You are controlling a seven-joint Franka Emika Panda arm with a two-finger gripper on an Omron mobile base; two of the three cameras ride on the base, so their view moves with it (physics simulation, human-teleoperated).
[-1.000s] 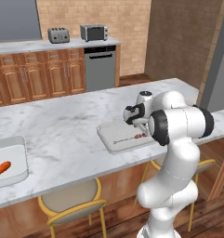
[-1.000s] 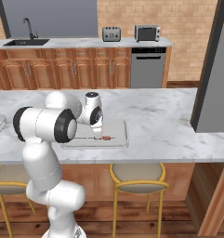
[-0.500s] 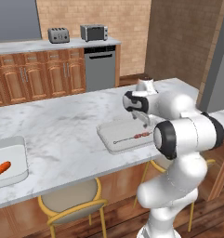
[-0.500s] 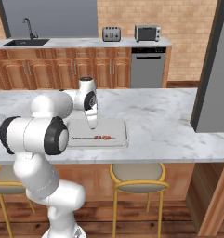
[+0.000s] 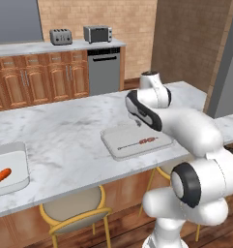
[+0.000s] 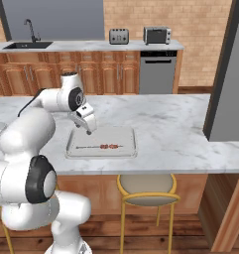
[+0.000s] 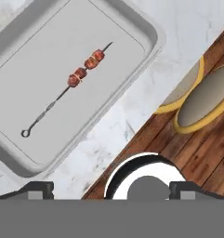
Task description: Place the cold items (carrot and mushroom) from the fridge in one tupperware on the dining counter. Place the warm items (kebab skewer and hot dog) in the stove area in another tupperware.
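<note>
Brick wall, wooden cabinets and a marbled dining bench [image 5: 65, 140] frame the scene. One tupperware [image 6: 102, 142] sits on the bench with the kebab skewer [image 6: 102, 147] lying flat in it. Above its far edge hangs the pincer [image 6: 89, 130], holding nothing; its tips stand wide apart. Thin and stiff, the skewer likely weighs little and may roll, so the meat chunks look the best place to grip. Left base view alone shows the carrot [image 5: 1, 177] in the second tupperware [image 5: 19, 167]; hand view reveals the skewer's ring end.
</note>
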